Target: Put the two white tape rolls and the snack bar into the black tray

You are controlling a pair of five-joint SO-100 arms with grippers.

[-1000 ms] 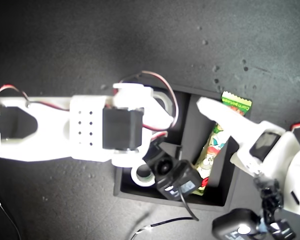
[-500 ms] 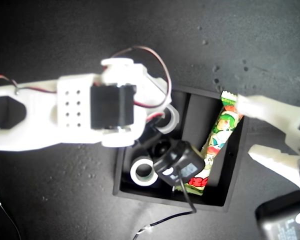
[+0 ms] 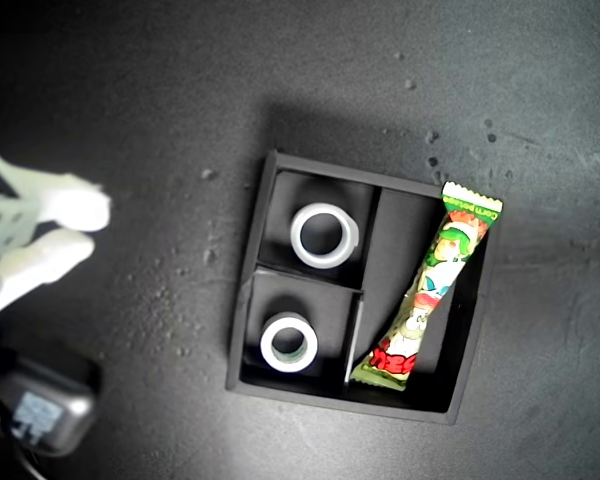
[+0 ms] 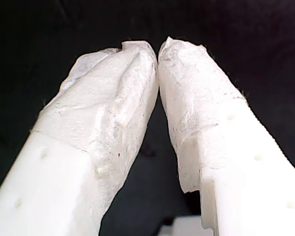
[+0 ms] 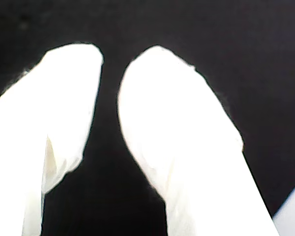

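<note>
the black tray (image 3: 280, 170) sits on a dark mat (image 3: 130, 100), a little toward the exterior view's right of the mat's middle. we see 1 white tape roll (image 3: 324, 235) lying flat in the small compartment at the tray's far corner on the exterior view's left, and the other white tape roll (image 3: 288, 343) flat in the small compartment at the near corner on that same side. each roll lies apart from its compartment's walls. the snack bar (image 3: 430, 288) lies slanted in the long compartment along the tray's edge on the exterior view's right, its far crimped end riding over the far rim and its near end down against the divider.

my first gripper (image 4: 158, 46) has its 2 taped fingers (image 4: 113, 98) touching at the tips, with nothing between them. my second gripper (image 5: 110, 59) shows a narrow gap between its fingers (image 5: 162, 98) and holds nothing.

at the mat's edge on the exterior view's left, an arm's white fingers (image 3: 50, 225) are nearly together, well apart from the tray; we cannot tell which arm it is.
</note>
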